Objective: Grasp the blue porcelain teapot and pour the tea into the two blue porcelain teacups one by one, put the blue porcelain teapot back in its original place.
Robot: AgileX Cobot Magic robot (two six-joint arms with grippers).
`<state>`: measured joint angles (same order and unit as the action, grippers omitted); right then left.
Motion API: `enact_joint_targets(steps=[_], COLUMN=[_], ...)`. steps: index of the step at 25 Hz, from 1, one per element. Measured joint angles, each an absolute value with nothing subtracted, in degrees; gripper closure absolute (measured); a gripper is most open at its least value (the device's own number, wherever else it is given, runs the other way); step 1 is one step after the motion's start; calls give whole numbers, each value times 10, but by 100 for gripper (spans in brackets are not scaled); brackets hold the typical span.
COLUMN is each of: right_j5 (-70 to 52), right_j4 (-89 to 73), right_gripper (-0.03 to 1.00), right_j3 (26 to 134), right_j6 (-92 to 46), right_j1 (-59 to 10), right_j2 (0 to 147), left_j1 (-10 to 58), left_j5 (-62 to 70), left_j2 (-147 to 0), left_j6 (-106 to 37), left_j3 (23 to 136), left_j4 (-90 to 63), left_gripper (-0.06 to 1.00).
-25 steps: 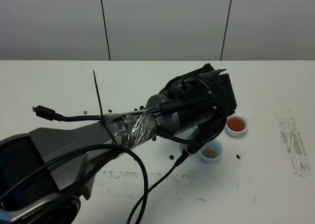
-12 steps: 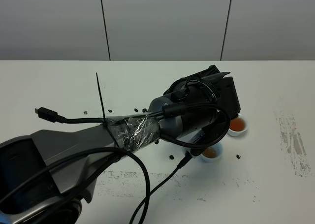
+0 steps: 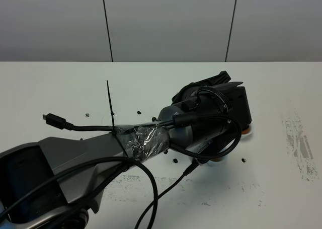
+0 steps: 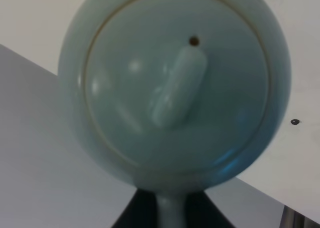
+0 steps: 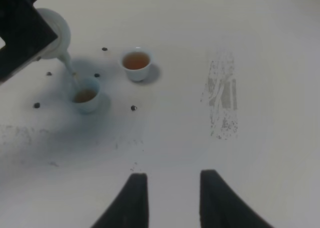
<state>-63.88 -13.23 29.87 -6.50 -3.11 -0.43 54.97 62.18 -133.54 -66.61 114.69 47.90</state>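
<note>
Table [image 3: 55, 83]: white, scuffed, dotted with dark specks. Left arm [image 3: 95, 148]: grey, tape-wrapped, reaching across the middle, hiding the pot and most of both cups from the high camera. Teapot [image 5: 51, 27]: pale blue, lifted clear of the table and tipped, its lid [image 4: 130, 52] seated. The left gripper [image 4: 170, 215] is clamped on the straight handle, a dark finger on either side. Right gripper [image 5: 172, 198]: jaws apart, holding nothing, hovering well apart from the cups. Second cup [image 5: 136, 62]: standing beside the first and already holding tea, so one pour looks finished. Cup under the spout [image 5: 86, 95]: partly filled with reddish-brown tea [image 5: 84, 95]. Spout [image 5: 67, 65]: thin, angled down, its tip just above that cup's rim. Handling note, as a judgement: the spout tip should be held over the cup's middle and the tilt added slowly. The pot should be levelled once the tea matches the second cup and carried off only after the drip stops. A steep tilt may shift the lid.
</note>
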Motion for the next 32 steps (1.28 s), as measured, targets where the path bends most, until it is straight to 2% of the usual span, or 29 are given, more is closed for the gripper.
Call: enact_joint_targets(steps=[32], right_j5=[-639], right_j4=[-132], right_gripper=[73], right_j3=[299], right_j6=[-65], right_j1=[-31], right_j2=[-4], left_j1=[557], left_j5=[622], left_j2=[-1345], left_j6=[-667], left_j3=[1147], left_j4=[512], left_gripper=[87])
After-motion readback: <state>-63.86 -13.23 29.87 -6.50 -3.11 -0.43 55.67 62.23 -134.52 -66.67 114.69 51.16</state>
